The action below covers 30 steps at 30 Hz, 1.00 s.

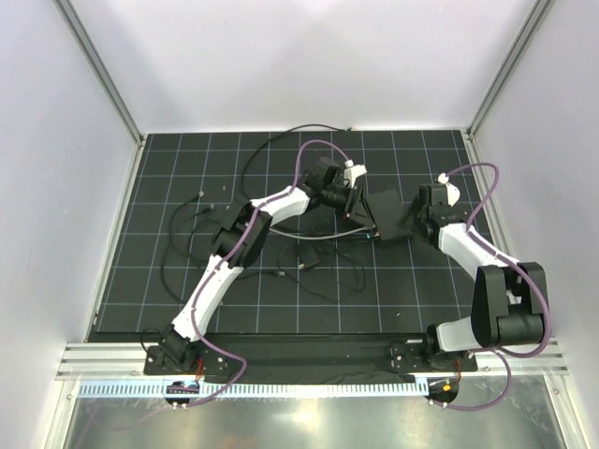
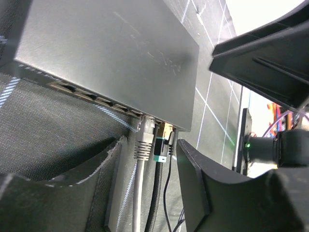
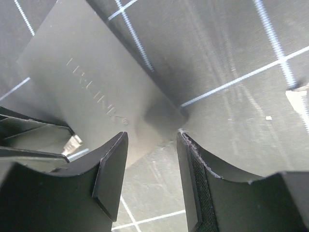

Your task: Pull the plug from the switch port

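Note:
The switch [image 1: 388, 216] is a flat matte-black box mid-table. In the left wrist view, the switch [image 2: 111, 53] has a row of ports [image 2: 91, 96] along its near edge. A grey plug [image 2: 144, 141], a black plug with a green tag [image 2: 161, 151] and a thin black-wired plug [image 2: 170, 139] sit in neighbouring ports. My left gripper [image 2: 149, 166] is open, its fingers either side of these plugs and cables, not closed on any. My right gripper [image 3: 149, 166] is open at a corner of the switch [image 3: 96, 92], one fingertip [image 3: 186, 140] at its edge.
Several thin black and grey cables [image 1: 281, 253] loop over the black grid mat [image 1: 168, 299] left of the switch. White enclosure walls [image 1: 56, 187] surround the mat. The right arm [image 2: 270, 58] looms just beyond the switch.

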Tool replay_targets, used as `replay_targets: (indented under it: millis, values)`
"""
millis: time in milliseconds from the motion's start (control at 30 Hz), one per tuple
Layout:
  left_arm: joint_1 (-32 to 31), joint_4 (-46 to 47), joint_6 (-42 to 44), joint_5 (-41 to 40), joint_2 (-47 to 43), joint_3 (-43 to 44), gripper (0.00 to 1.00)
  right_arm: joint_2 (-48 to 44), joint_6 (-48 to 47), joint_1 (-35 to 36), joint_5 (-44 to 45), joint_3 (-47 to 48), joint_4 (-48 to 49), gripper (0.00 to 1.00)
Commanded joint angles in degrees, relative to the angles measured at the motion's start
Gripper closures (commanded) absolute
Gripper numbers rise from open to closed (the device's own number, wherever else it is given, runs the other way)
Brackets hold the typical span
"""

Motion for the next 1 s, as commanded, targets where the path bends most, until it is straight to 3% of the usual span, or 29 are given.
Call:
replay_targets:
  millis: [0,267,533,967]
  values:
    - [-0.06,-2.62,-3.61,-3.13,1.71,1.59,0.51,-2.64,-4.86,0.14,4.48,2.98,-1.32,0.48]
    - [-0.94,2.3,-13.28,-3.22,5.32,3.17,0.53,5.53,-2.32,0.23,-3.43,6.41,5.51,0.48]
    - [-1.47,0.02,-12.14,-4.98,5.76,3.52,0.58,11.69,-1.26,0.4,-5.37,4.04,13.33,0.49]
    - [-1.55,-2.97,-9.42,-4.37,6.81,4.05,0.71,14.76,-1.0,0.23,-4.05,3.69,13.97,0.5]
